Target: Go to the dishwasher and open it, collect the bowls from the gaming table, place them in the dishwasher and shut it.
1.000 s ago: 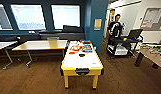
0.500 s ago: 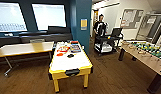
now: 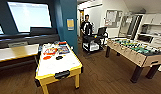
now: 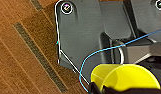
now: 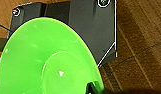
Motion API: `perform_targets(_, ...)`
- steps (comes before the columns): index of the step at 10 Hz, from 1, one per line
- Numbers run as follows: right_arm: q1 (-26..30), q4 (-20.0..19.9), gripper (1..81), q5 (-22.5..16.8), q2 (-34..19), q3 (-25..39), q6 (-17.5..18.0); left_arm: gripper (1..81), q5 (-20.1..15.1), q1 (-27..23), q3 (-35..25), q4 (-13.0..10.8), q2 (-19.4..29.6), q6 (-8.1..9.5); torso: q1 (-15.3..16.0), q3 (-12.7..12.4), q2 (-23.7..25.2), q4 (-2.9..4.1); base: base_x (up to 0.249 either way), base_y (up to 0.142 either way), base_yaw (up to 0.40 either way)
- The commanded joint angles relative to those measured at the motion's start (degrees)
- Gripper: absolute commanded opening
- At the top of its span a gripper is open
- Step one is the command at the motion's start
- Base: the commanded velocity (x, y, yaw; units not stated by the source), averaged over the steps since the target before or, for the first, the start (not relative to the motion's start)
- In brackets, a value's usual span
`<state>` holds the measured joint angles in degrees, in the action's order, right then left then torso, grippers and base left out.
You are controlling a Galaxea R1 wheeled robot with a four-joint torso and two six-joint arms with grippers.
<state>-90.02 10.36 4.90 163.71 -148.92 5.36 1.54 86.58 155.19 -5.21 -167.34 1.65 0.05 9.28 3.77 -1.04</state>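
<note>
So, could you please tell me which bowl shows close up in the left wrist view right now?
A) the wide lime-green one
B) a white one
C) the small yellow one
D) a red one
C: the small yellow bowl sits right at the left arm's wrist camera above the wooden floor, while the wide lime-green bowl is the one at the right wrist camera.

Yellow bowl (image 4: pixel 124 76), lime-green bowl (image 5: pixel 46 60), white-topped yellow gaming table (image 3: pixel 57 65)

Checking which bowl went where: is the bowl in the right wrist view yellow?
No, the bowl in the right wrist view is lime green.
</note>
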Motion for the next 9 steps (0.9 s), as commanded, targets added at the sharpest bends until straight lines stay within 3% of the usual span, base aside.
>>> perform_targets(1,1.6,0.7,1.0,-2.7,-0.8,-0.1,-0.2,1.0,-3.2,-2.2,0.4,-0.6,0.3,-0.24,0.0,0.0,0.0,0.00,0.000,0.000,-0.392)
perform_targets(9,1.5,1.5,1.0,-2.7,-0.3,-0.8,-0.2,1.0,-3.2,-2.2,0.5,-0.6,1.6,-0.24,0.0,0.0,0.0,0.00,0.000,0.000,-0.392)
